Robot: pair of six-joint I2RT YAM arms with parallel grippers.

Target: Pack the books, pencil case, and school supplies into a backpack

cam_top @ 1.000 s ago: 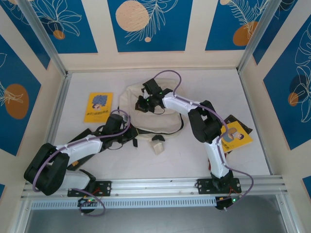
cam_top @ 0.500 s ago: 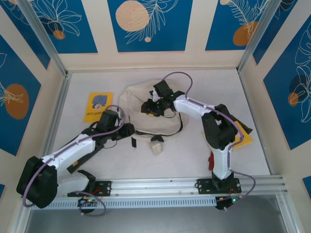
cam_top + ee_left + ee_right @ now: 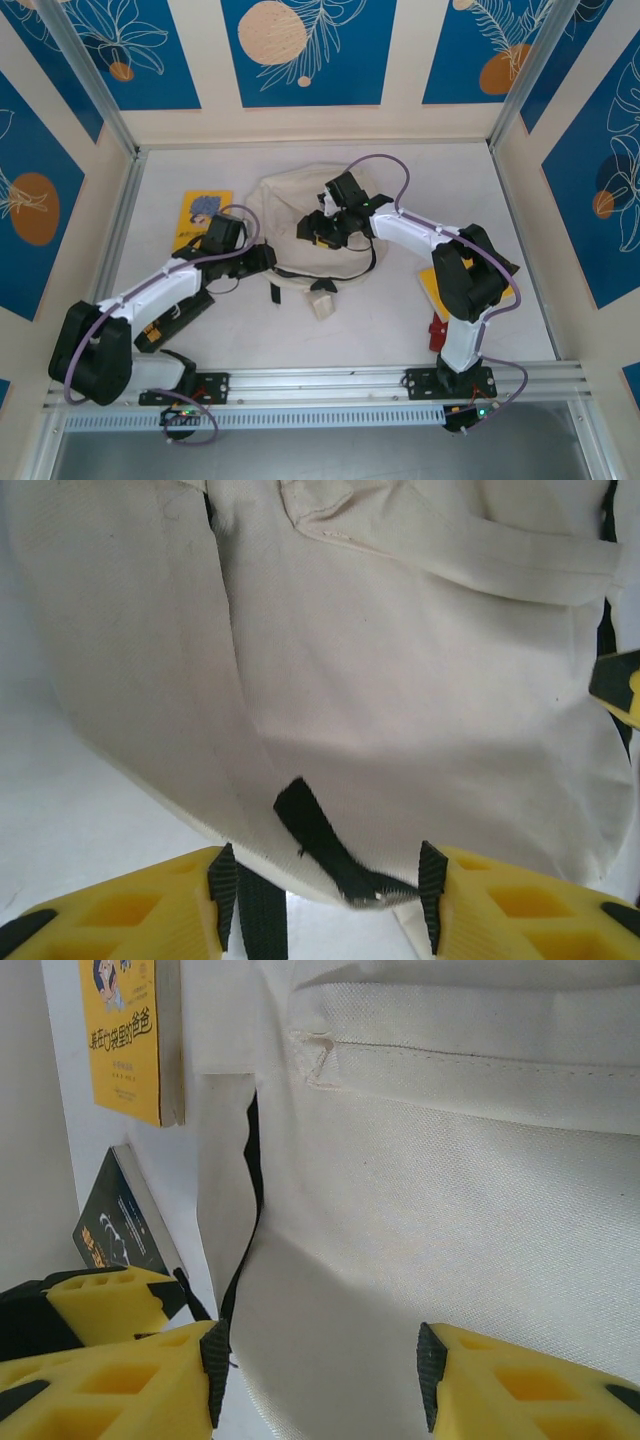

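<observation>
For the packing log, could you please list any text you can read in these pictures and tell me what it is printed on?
Yellow book: a line of black Chinese characters on its cover, too blurred to quote.
Black book: white and yellow print, too small to read.
Backpack: no text seen on it.

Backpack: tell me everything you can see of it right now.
The backpack is soft cream-white woven cloth, lying limp and creased at the middle of the table, with a stitched front pocket and dark straps trailing at its near edge. The left gripper is open at its near-left edge, jaws either side of a strap; the right gripper is open close over the cloth below the pocket.
</observation>
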